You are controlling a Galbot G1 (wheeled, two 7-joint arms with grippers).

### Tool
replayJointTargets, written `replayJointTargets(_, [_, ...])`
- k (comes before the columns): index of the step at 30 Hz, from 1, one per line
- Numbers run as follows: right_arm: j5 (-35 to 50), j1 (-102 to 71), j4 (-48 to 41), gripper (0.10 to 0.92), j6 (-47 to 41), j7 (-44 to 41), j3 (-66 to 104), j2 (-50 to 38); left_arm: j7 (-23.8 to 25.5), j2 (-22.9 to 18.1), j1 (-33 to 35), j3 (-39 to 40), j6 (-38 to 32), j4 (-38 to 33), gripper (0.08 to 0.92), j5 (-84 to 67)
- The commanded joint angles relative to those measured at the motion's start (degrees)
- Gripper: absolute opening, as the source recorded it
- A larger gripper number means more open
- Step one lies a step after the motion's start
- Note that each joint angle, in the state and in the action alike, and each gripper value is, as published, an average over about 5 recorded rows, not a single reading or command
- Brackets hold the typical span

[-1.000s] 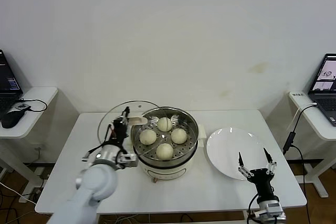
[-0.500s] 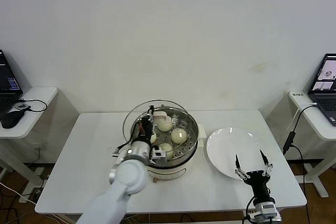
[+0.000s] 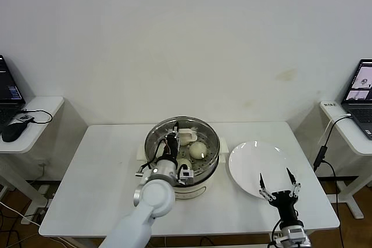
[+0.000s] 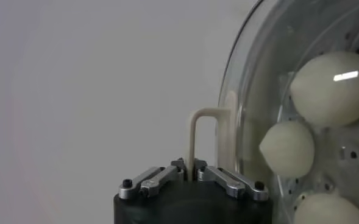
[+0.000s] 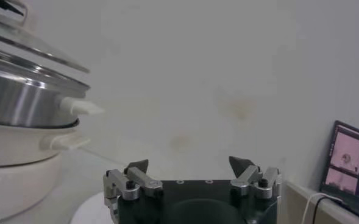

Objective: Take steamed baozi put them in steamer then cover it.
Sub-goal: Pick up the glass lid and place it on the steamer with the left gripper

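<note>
**Glass lid coming over the pot, buns already loaded**

Glass and steel fill the work at hand: the covering step is under way. Nearest, the right gripper (image 3: 278,186) waits low at the table's front edge with its fingers spread wide and nothing between them; the plate (image 3: 250,158) lies just beyond its tips, bare. Farther in, the left gripper (image 4: 189,173) has its fingers pressed together on the thin cream handle (image 4: 205,131) of the lid (image 3: 181,137), the handle rising straight out from between the tips. In the head view the lid sits almost squarely above the steamer (image 3: 195,181), and from the right wrist it appears tilted, its near edge raised off the rim. Seen through the glass just past the fingers are the buns (image 4: 333,88), resting on the perforated tray inside the pot.

My judgement: all that remains is seating the lid. That calls for levelling it, centring its metal rim on the pot's rim, lowering until it rests all round, then parting the fingers and lifting clear without dragging the handle.

A second ago the lid hung beside the pot on the left with four buns in plain view; half a second ago it overlapped the rim. The right arm has barely shifted.
</note>
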Motion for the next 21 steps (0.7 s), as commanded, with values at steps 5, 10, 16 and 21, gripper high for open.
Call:
replayJointTargets(5, [-0.2,-0.2,-0.1,0.823,0.2,0.0,0.0,0.0,-0.2,-2.1,0.3,0.5,-0.7,2.2,0.151,2.3])
replayJointTargets(10, [-0.1,-0.4,-0.1,0.823,0.4,-0.1,0.1,0.0,-0.3,-2.1,0.7,-0.1,-1.4,2.5,0.151,3.4])
replayJointTargets(16, [0.0,-0.4,-0.1,0.823,0.5,-0.2,-0.1,0.0,-0.4,-2.0,0.6,-0.9,-1.8,3.1,0.150,3.9])
replayJointTargets(21, [0.0,-0.4,-0.2,0.823,0.5,-0.3,-0.3,-0.1,-0.8,-2.6,0.8,-1.2,-2.5,2.6,0.150,3.7])
